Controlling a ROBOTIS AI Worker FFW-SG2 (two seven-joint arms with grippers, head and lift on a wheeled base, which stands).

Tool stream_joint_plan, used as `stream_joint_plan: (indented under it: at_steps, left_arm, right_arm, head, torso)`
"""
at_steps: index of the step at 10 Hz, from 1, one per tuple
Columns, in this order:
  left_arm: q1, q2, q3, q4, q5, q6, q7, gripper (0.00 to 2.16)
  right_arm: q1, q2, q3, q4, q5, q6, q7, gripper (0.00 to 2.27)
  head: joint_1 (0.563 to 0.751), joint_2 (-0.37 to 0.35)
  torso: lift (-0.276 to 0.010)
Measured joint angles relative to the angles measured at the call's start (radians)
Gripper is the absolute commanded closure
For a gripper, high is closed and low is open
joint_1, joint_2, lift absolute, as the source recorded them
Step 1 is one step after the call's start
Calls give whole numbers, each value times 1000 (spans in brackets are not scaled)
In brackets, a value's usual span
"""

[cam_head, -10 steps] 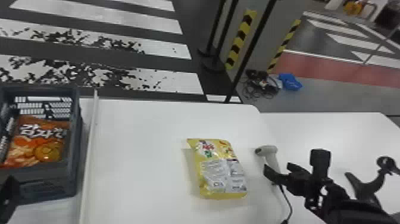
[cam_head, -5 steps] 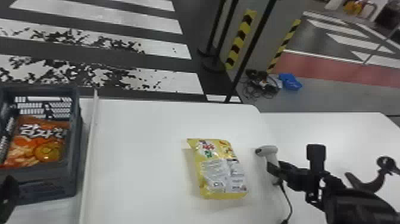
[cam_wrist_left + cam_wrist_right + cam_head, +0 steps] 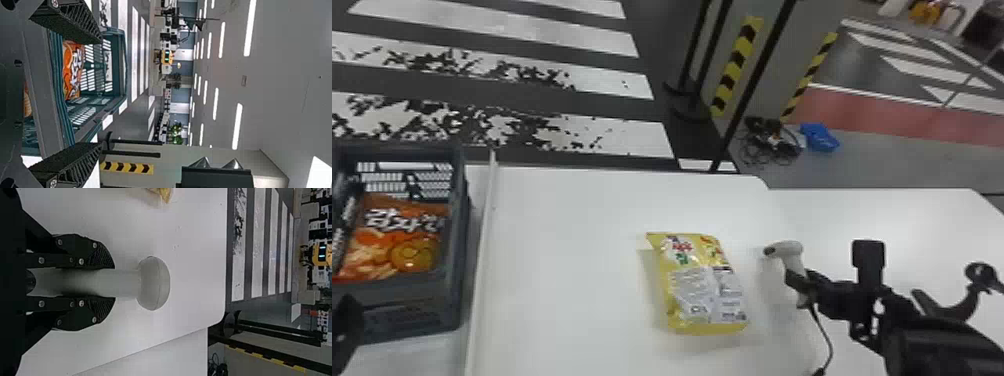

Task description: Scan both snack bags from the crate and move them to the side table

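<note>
In the head view, my right gripper (image 3: 801, 286) holds the white scanner (image 3: 788, 250) by its handle, above the white table. The right wrist view shows the right gripper (image 3: 114, 282) with a finger against each side of the scanner's handle (image 3: 127, 282). A yellow snack bag (image 3: 702, 285) lies on the table, left of the scanner. An orange snack bag (image 3: 397, 240) rests inside the dark crate (image 3: 463, 240) at far left. At the crate's near side is my left gripper (image 3: 347, 320); in the left wrist view the left gripper (image 3: 101, 92) stands open, its fingers wide apart, nothing between them.
A raised white strip (image 3: 482, 260) runs between the crate and the yellow bag. The scanner's cable (image 3: 824, 330) trails toward the near edge. A side table (image 3: 932, 220) adjoins at the right, with a dark stand (image 3: 967, 300) near the right arm.
My right gripper has moved left and its fingers have closed around the scanner's handle. The left gripper has stayed still at the crate's near side. The yellow bag has stayed put.
</note>
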State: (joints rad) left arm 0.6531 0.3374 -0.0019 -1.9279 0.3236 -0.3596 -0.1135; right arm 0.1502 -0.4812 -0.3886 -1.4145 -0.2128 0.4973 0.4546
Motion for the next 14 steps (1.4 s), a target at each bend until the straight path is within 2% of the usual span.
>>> stream_joint_plan:
  at_steps: [2,5,8,14]
  left_arm:
    - [2,0,-1,0,0,0,0,73]
    - [3,0,-3,0,0,-9,-1,73]
    - [3,0,-4,5,0,-12,-2,73]
    - [1,0,-4,16,2,-25,-2,73]
  right_arm:
    - [69,29,-53,-160,0,107,-14,2172]
    - [213,109,-130,-459,11,285,-40,2192]
    - [309,175,-162,-691,23,492,-60,2219]
    - [397,239,-141,-1004,23,825,-98,2223]
  head:
    - [695,-350]
    - [695,-350]
    - [695,-350]
    - [695,-289]
  torso:
    - [-99]
    - [-99]
    - [-99]
    - [-99]
